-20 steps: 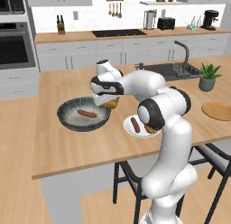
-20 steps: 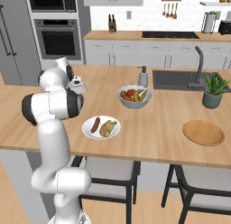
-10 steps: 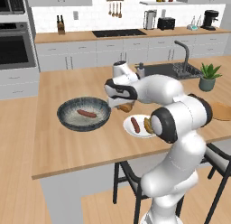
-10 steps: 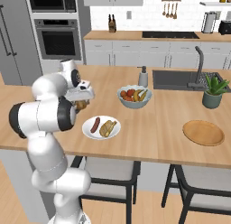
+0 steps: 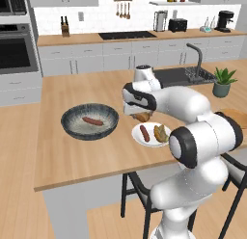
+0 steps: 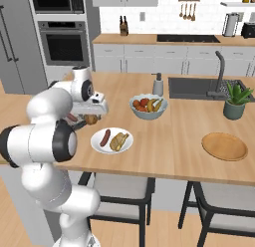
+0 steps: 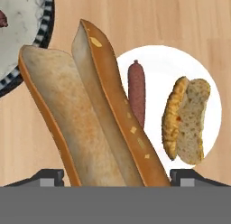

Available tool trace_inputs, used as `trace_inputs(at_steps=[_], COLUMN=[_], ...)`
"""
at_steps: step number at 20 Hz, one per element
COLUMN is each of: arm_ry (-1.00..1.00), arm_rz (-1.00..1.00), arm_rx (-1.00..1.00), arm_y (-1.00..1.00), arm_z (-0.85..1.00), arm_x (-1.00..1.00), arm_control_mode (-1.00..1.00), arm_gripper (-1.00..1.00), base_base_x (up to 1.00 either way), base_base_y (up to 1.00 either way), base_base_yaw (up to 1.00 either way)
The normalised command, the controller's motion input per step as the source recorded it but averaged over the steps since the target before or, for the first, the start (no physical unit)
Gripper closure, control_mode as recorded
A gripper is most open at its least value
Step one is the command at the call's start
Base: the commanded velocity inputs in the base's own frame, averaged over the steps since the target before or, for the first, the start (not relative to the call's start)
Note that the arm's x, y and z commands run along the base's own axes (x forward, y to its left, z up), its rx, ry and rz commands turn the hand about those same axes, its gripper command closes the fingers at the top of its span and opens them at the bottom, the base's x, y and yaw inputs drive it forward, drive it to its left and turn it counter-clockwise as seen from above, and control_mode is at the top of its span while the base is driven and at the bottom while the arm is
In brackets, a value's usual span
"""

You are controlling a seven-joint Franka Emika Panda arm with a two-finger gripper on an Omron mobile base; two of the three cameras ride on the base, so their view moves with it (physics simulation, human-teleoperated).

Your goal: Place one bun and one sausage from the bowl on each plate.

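Bun (image 7: 97, 123), now plate-side, between wide fingers (image 7: 185, 175)

You have two split golden-brown buns: one long one (image 7: 94, 123) held up close in the hand view and one smaller one (image 5: 160, 133) lying on the glossy white round plate (image 5: 150, 141). You have two reddish-brown sausages, one (image 5: 144, 132) on that white plate and one (image 5: 92, 121) in the single wide dark grey-blue speckled bowl (image 5: 89, 121). You count two plates, the white one and the tan wood-coloured disc (image 6: 224, 146), plus one pale-blue bowl of fruit (image 6: 148, 106) and one potted green plant (image 6: 235, 99).
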Motion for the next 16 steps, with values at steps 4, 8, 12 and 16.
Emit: trace_inputs(at_steps=[4, 8, 12, 16], arm_ry=[-0.11, -0.03, 0.00, 0.00], arm_rz=[0.04, 0.01, 0.00, 0.00], arm_rx=[0.09, 0.00, 0.00, 0.00], arm_y=[-0.04, 0.00, 0.00, 0.00], arm_z=[-0.01, 0.00, 0.00, 0.00], arm_x=[-0.28, -0.08, 0.00, 0.00], arm_control_mode=[-1.00, -1.00, 1.00, 1.00], arm_gripper=[1.00, 1.00, 1.00, 1.00], base_base_x=[0.00, 0.00, -0.36, -0.69], base_base_y=[0.00, 0.00, -0.20, -0.91], base_base_yaw=[0.00, 0.00, 0.00, -0.07])
